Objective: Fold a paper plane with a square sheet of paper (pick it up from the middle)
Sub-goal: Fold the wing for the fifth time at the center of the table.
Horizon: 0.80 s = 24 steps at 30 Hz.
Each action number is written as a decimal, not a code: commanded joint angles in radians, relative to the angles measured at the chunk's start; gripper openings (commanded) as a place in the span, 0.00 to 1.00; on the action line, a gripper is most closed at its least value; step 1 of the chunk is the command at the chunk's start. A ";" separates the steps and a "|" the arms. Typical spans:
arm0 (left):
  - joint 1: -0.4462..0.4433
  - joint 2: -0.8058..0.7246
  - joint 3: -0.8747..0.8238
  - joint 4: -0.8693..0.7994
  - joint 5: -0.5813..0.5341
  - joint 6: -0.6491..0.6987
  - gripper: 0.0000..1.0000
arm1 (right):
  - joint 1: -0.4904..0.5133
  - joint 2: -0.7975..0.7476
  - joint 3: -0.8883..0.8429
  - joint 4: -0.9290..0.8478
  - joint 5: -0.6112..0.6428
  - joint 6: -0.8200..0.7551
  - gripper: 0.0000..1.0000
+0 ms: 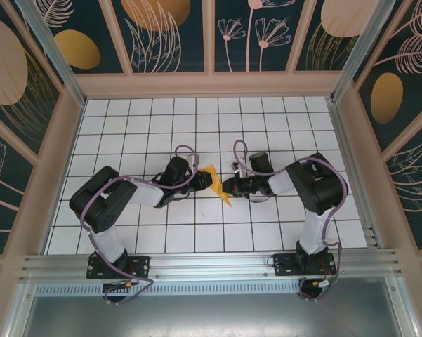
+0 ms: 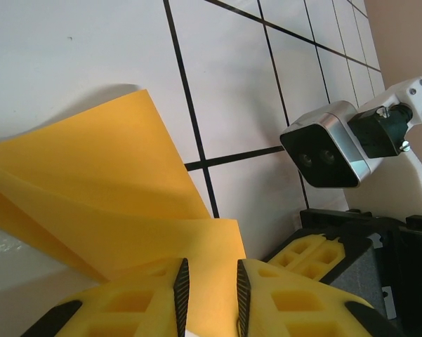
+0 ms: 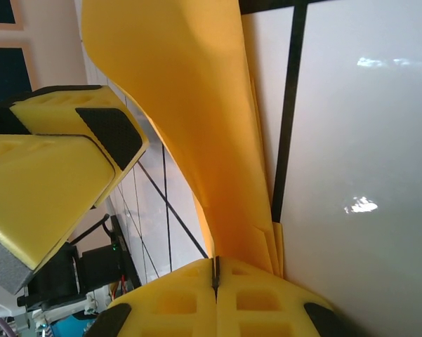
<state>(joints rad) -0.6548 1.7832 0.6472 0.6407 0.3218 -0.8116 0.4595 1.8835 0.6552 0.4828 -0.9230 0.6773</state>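
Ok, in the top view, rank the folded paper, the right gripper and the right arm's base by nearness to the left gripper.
1. Folded paper, at the tips of the left gripper, on its right.
2. Right gripper, just past the paper, jaws shut on it.
3. Right arm's base, at the near edge, far right.

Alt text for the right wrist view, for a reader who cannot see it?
The right pincer is shut on the creased orange-yellow paper, whose layers rise up through the frame. The left pincer sits at the left edge, the white gridded table on the right.
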 commanded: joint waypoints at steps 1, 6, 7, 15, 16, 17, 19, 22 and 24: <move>-0.006 0.017 0.024 0.004 -0.002 0.012 0.28 | -0.011 0.034 -0.019 -0.013 0.026 0.006 0.00; -0.006 0.020 0.026 -0.013 -0.021 0.014 0.27 | -0.015 0.040 -0.023 -0.019 0.032 0.008 0.00; -0.005 0.022 0.029 -0.018 -0.026 0.014 0.27 | -0.017 0.042 -0.023 -0.021 0.035 0.008 0.00; -0.006 0.036 0.038 -0.039 -0.047 0.017 0.27 | -0.021 0.051 -0.026 -0.027 0.042 0.008 0.00; -0.005 0.037 0.040 -0.043 -0.050 0.018 0.27 | -0.020 0.052 -0.028 -0.029 0.042 0.008 0.00; -0.006 0.038 0.041 -0.046 -0.052 0.019 0.27 | -0.021 0.052 -0.028 -0.030 0.044 0.006 0.00; -0.006 0.042 0.047 -0.056 -0.058 0.022 0.26 | -0.020 0.054 -0.028 -0.030 0.043 0.006 0.00; -0.006 0.049 0.055 -0.069 -0.064 0.024 0.26 | -0.020 0.055 -0.026 -0.033 0.043 0.004 0.00; -0.005 0.053 0.060 -0.076 -0.068 0.025 0.26 | -0.020 0.057 -0.026 -0.035 0.043 0.003 0.00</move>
<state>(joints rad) -0.6548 1.8168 0.6846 0.5926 0.2752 -0.8112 0.4511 1.8954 0.6552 0.4934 -0.9436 0.6880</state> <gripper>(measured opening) 0.260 0.069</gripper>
